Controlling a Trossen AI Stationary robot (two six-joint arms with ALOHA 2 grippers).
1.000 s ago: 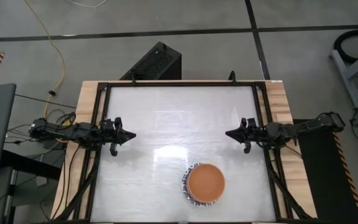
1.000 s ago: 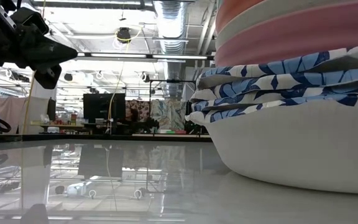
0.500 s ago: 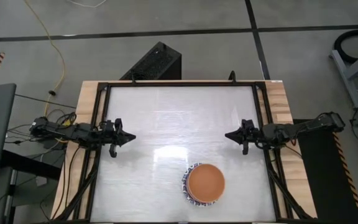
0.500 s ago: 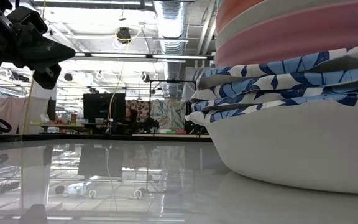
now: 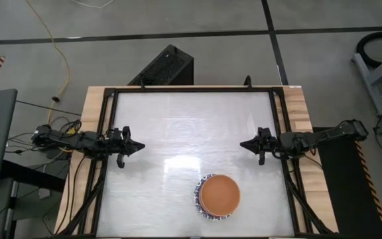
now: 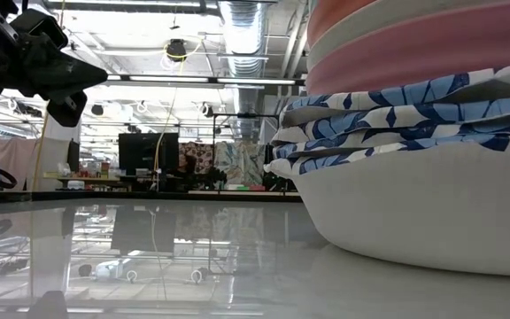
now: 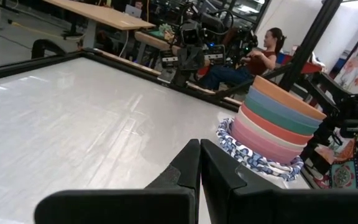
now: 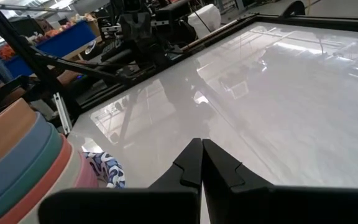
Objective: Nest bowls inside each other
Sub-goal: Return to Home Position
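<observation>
The bowls stand nested in one stack [image 5: 219, 196] near the table's front edge, right of centre, with an orange bowl on top. Lower in the stack [image 7: 272, 127] come blue, teal, red, cream and pink bowls. At the bottom are white bowls with blue patterned rims [image 6: 388, 124], the lowest resting on the table. My left gripper [image 5: 140, 144] hovers shut at the table's left side, level, pointing right. My right gripper [image 5: 243, 143] hovers shut at the right side, pointing left. Both are clear of the stack and hold nothing.
A black frame [image 5: 191, 89] and wooden side strips border the white tabletop [image 5: 191, 126], which lies bare between the two grippers. A seated person [image 7: 263, 53] shows beyond the table in the left wrist view.
My right gripper has tipped slightly downward in place. The stack of bowls has kept still.
</observation>
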